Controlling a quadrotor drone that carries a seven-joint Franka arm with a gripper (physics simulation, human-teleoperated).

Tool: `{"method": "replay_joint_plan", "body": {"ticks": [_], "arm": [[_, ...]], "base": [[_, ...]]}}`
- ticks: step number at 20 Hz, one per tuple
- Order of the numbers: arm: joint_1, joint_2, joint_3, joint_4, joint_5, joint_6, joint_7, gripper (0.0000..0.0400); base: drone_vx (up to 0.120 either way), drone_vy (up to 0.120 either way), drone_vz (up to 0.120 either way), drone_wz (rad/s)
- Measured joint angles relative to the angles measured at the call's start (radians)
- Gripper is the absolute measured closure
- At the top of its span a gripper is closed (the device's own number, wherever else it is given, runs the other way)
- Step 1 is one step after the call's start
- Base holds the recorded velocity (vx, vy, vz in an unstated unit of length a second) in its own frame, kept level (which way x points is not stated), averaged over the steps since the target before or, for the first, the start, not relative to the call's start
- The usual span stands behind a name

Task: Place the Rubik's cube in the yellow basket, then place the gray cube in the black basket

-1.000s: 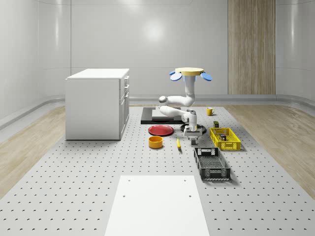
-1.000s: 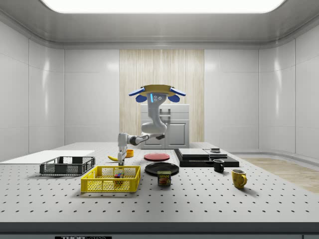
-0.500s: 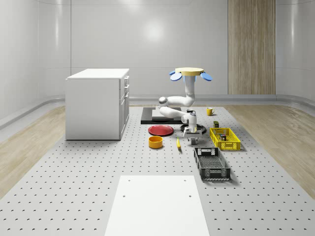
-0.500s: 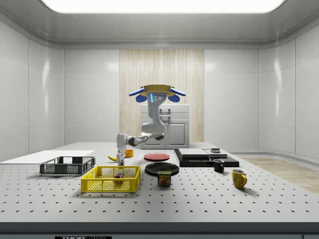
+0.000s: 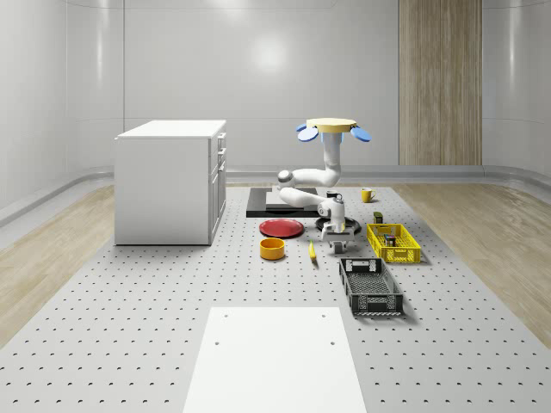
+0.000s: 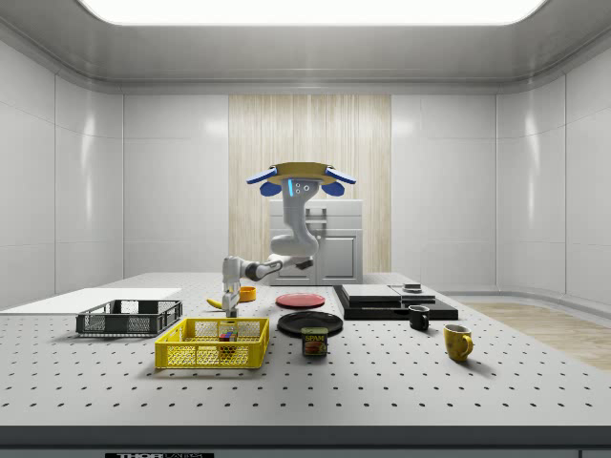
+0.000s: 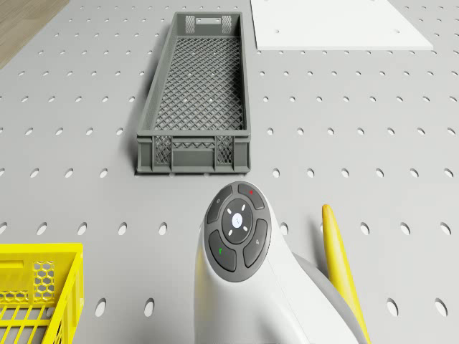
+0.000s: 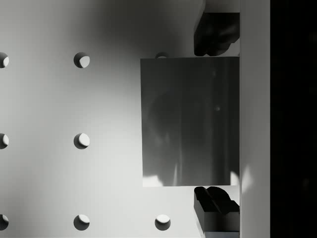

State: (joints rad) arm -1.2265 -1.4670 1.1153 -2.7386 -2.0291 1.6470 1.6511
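The Rubik's cube (image 6: 226, 336) already sits inside the yellow basket (image 5: 393, 243), so the first job looks done, and now it is the gray cube's turn. The drone (image 5: 332, 126) hovers up in the air above the far part of the table (image 5: 129, 327), over the dark board and the plates, and its white arm (image 5: 310, 185) bends down low toward the table. The gripper (image 5: 337, 243) hangs just over the table top, between the banana (image 5: 312, 252) and the yellow basket, with the black basket (image 5: 370, 286) near it on the side closer to the whole-scene camera. In the wrist view the gray cube (image 8: 190, 121) lies flat on the table right under the claw, with one dark fingertip (image 8: 215, 33) at one side of it and the other at the opposite side. The claw is open wide, a bit wider than the cube, and holds nothing yet. I think this is the step of grabbing the gray cube. Next the claw needs to go down a little more so the fingers reach the cube's sides, then squeeze shut and lift. After that it must carry the cube over to the black basket and let go inside it.
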Motion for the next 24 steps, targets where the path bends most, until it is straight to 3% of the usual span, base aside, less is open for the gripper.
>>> {"method": "replay_joint_plan", "body": {"ticks": [3, 7, 24], "arm": [[-0.001, 0.001, 0.0, 0.0, -0.001, -0.001, 0.001, 0.0103], [-0.001, 0.003, 0.0, 0.0, -0.001, -0.002, 0.001, 0.0133], [0.002, 0.007, 0.004, -0.002, 0.001, -0.009, 0.0, 0.0149]], "base": [[0.0, 0.0, 0.0, 0.0], [0.0, 0.0, 0.0, 0.0], [0.0, 0.0, 0.0, 0.0]]}}
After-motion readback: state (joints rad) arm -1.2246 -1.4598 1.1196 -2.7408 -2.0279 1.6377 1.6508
